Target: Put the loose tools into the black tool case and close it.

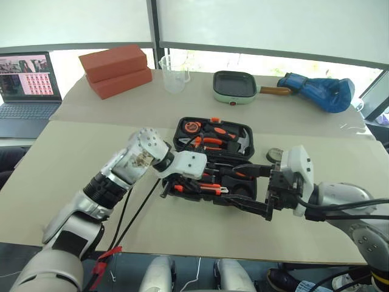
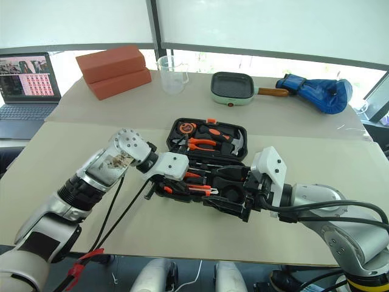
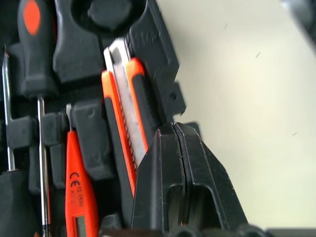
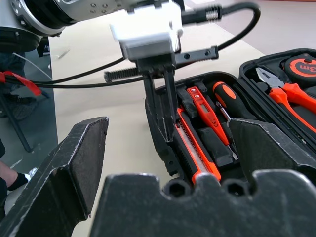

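The left gripper's [image 4: 165,129] fingers are pressed together, empty, tips just above the orange-and-black utility knife [image 4: 195,148] lying in the open black tool case [image 1: 182,129] on the table [image 1: 61,176]. The right gripper [image 1: 243,190] is spread wide, empty, over the case's near half.

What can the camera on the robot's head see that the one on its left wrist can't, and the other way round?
The left eye view alone takes in the wider table: the red bricks, the laptop, the clear measuring cup, the green-rimmed pan, the blue glove, and the right gripper, standing open.

The left wrist view alone gives close detail: the markings on the slim orange tester screwdriver and the utility knife blade's edge.

Both share the black tool case lying open, the knife in its slot, and the shut left gripper.
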### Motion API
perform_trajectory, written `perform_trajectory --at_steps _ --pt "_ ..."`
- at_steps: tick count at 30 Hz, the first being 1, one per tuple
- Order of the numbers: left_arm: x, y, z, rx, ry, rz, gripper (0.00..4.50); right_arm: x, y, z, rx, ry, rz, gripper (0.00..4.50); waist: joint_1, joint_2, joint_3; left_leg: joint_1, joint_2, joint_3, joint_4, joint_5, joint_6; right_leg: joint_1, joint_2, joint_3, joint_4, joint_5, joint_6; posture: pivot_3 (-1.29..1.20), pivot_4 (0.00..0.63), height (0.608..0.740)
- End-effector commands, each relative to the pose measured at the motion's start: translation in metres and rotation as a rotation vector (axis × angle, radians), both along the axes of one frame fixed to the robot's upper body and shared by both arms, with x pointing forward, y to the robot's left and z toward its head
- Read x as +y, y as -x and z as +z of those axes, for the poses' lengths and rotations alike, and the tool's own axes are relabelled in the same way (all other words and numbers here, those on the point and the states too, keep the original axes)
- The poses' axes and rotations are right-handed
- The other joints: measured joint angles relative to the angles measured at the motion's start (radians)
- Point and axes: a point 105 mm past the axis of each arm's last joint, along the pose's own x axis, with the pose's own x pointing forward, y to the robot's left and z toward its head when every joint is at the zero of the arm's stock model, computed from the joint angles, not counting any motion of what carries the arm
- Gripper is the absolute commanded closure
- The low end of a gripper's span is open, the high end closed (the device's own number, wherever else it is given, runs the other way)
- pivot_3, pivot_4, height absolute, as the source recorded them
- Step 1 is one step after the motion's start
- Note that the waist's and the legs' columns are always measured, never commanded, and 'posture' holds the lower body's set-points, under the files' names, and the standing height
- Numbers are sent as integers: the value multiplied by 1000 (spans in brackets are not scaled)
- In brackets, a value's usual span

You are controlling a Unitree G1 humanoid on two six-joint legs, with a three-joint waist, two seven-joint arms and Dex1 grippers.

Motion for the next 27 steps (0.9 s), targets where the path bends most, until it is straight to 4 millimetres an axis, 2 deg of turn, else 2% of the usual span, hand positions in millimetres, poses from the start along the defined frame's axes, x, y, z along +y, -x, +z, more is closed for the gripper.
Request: perform_trajectory --at_steps 1,12,15,17,23,27 --pt "-2 -4 0 -50 -8 -15 4437 -1 4 6 -29 5 -1 0 1 0 0 0 0 0 0 0 0 0 0 0 0 0 0 0 150 740" --pt "0 -1 -5 -11 -3 -16 4437 -2 5 5 -26 4 -12 0 2 0 0 0 0 0 0 0 0 1 0 0 0 0 0 0 150 740" --pt "-6 -2 22 51 97 29 4437 -3 4 5 -26 7 -15 0 1 0 0 0 0 0 0 0 0 1 0 0 0 0 0 0 150 740" --pt "-6 -3 30 61 116 44 4437 -4 4 5 -26 8 -16 0 1 0 0 0 0 0 0 0 0 0 0 0 0 0 0 0 150 740" --pt "-2 -2 20 54 73 34 4437 -4 3 4 -24 12 -16 0 -1 0 0 0 0 0 0 0 0 0 0 0 0 0 0 0 150 740" --pt "-4 1 6 45 44 17 4437 -4 3 4 -25 13 -15 0 0 0 0 0 0 0 0 0 0 0 0 0 0 0 0 0 150 740"
